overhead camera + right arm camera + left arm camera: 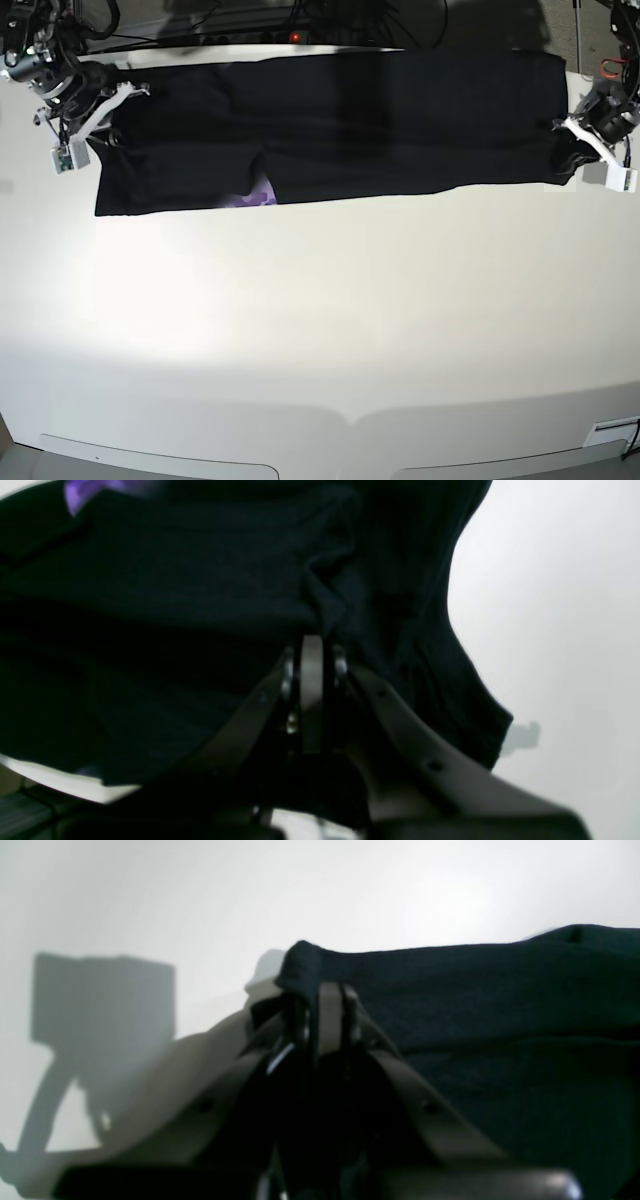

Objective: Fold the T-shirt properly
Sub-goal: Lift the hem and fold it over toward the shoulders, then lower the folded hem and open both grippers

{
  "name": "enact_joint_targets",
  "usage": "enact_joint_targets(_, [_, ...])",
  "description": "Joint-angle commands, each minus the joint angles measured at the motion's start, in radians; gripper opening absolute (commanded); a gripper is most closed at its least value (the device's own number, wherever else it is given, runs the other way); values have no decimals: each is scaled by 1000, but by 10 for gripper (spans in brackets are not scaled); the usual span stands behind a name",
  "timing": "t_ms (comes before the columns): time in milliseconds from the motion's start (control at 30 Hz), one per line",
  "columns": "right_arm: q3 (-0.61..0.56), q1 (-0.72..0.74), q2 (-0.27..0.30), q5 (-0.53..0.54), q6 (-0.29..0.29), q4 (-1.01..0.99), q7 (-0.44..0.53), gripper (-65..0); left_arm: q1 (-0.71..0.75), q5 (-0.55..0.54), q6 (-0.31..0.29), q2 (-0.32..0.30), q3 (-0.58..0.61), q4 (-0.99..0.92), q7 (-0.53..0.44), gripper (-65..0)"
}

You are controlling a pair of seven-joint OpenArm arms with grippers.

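The black T-shirt [340, 125] lies as a long folded band across the far part of the white table [320, 320]. A small purple patch [258, 195] peeks out at its near edge. My left gripper [572, 152] is at the band's right end. In the left wrist view it [320, 987] is shut on a bunched edge of the black cloth [500, 1000]. My right gripper [108, 112] is at the band's left end. In the right wrist view it [312, 642] is shut on a fold of the shirt [175, 605], with a bit of purple [85, 489] at top left.
Cables and dark equipment [300, 25] lie beyond the table's far edge. The table's front edge [330, 420] runs along the bottom of the base view. The left gripper's shadow [100, 1000] falls on the tabletop.
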Motion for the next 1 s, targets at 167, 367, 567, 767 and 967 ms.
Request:
enact_joint_targets(167, [11,1,8,-76,-2,17,16,-650,-3,35,-6,-22,-10,15,-10,-650])
enact_joint_targets(367, [11,17,16,-101,-5,17,20,-362,-3,31,-6,-35,-10,16,37,-353])
enact_joint_targets(567, [11,88,19,-101,-4,17,19,-352,-3,-203,-6,-127,-10,16,145,-310])
enact_joint_targets(767, [11,166,18,-85,-5,17,-11,-352,-3,-410,-6,-228,-10,16,253,-310])
enact_joint_targets(967, [11,200,16,-52,-5,17,-28,-352,-2,-494,-6,-237,-30,15,341,-308])
